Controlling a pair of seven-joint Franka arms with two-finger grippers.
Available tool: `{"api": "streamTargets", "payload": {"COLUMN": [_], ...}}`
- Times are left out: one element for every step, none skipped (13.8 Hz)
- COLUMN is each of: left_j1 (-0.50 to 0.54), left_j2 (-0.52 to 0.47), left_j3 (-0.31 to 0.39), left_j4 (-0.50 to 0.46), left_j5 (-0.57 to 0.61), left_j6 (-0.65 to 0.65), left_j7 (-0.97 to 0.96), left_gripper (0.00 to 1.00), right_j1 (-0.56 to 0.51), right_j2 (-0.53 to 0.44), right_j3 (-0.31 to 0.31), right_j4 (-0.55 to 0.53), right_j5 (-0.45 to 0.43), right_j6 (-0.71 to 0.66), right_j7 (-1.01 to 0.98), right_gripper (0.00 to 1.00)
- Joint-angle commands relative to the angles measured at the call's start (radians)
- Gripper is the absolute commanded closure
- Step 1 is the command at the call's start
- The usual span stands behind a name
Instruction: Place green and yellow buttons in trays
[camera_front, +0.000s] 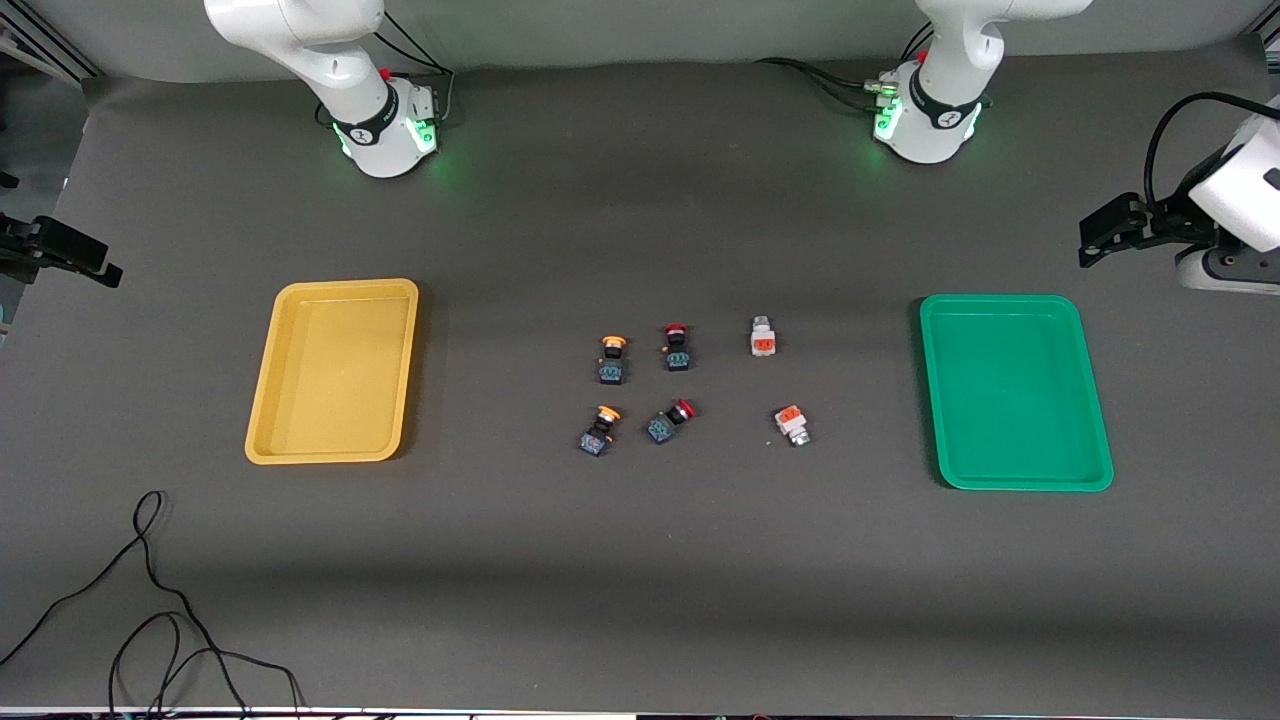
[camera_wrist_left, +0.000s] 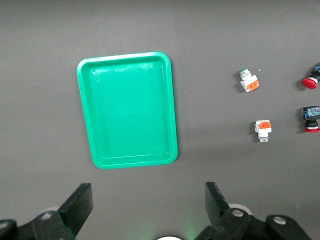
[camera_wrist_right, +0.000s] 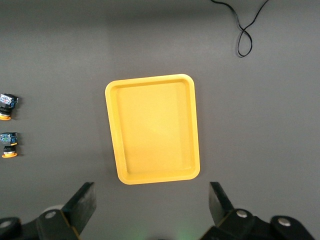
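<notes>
Front view, nearest first: a loose black cable (camera_front: 150, 590) curls on the dark table (camera_front: 640, 580) toward my right arm's end.
Near row: a yellow-capped switch (camera_front: 598, 431), a red-capped switch (camera_front: 670, 421) and a white block with an orange face (camera_front: 792, 424) lie apart from one another mid-table.
Farther row: a second yellow-capped switch (camera_front: 612, 360), a second red-capped switch (camera_front: 677, 347) and a second white block (camera_front: 763, 338), each lying apart.
Yellow tray (camera_front: 285, 410): toward my right arm's end, nothing in it.
Green tray (camera_front: 1090, 400): toward my left arm's end, nothing in it.
My right gripper (camera_wrist_right: 152, 210): high above the table beside the yellow tray, fingers (camera_wrist_right: 82, 202) wide apart, holding nothing; this arm waits.
My left gripper (camera_wrist_left: 147, 207): high above the table beside the green tray, fingers (camera_wrist_left: 80, 202) wide apart, holding nothing; also waiting.
</notes>
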Motion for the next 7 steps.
{"api": "streamTargets", "payload": {"left_j1": [-0.01,-0.01,-0.01,-0.01,-0.01,-0.01,-0.01], "left_j2": [-0.019,-0.019,-0.019,-0.019,-0.021,-0.019,-0.021], "left_j3": [0.004,0.003,0.003,0.003,0.003,0.003,0.004], "left_j4": [-0.015,-0.015,-0.015,-0.015,-0.015,-0.015,-0.013], "left_j5": [0.005,0.005,0.005,0.005,0.005,0.005,0.005], "left_j6": [-0.002,-0.003,-0.003,-0.003,-0.003,-0.003,-0.003], "left_j7": [-0.017,-0.017,-0.017,-0.017,-0.017,-0.017,-0.017], "left_gripper": [0.0,0.0,0.0,0.0,0.0,0.0,0.0], "right_j1": [0.005,0.003,0.005,0.005,0.005,0.0,-0.001], "right_j2": [0.006,0.006,0.01,0.01,0.013,0.021,0.024], "right_j3": [-0.006,-0.008,-0.008,-0.008,-0.008,-0.008,-0.01], "right_j4": [0.017,0.02,0.025,0.022,0.019,0.02,0.022], "right_j5": [-0.015,-0.015,-0.015,-0.015,-0.017,-0.012,-0.009], "right_j6": [-0.021,-0.021,-0.023,-0.023,-0.014,-0.015,-0.015], "right_j7": [0.006,0.003,0.006,0.006,0.001,-0.002,-0.002], "right_gripper": [0.0,0.0,0.0,0.0,0.0,0.0,0.0]}}
